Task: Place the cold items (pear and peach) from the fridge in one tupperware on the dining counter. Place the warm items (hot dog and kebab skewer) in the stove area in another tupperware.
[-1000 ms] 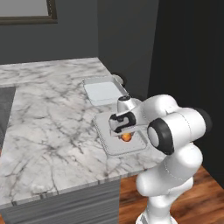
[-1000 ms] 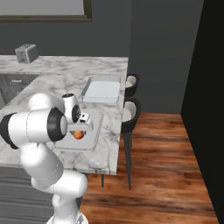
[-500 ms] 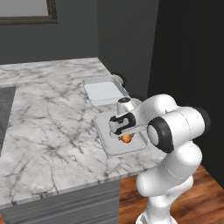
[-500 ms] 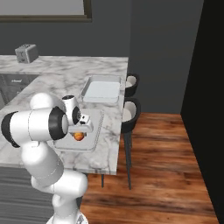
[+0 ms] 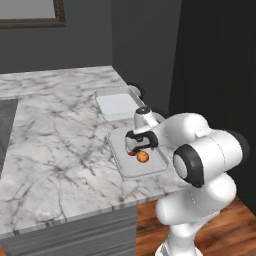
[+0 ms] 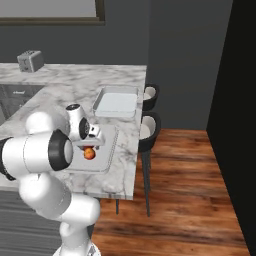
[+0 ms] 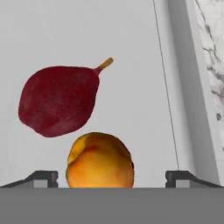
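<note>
Tupperware point(image 7: 183, 65) floor: pear point(image 7: 57, 99) beside peach point(image 7: 99, 161).

left base view: behind-left of the arm, looks forward and down over the marble counter point(image 5: 55, 130).
right base view: behind-right, same counter (opposite side).
hand view: very close, straight down into the tupperware point(image 7: 131, 52).
shared: near tupperware with peach point(image 5: 143, 157) and pear point(image 7: 59, 100).

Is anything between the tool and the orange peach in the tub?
Nothing visible is. The tool hangs right over the round orange peach, fingertips wide on either side. The dark red pear lies beside it in the same white tupperware.
</note>
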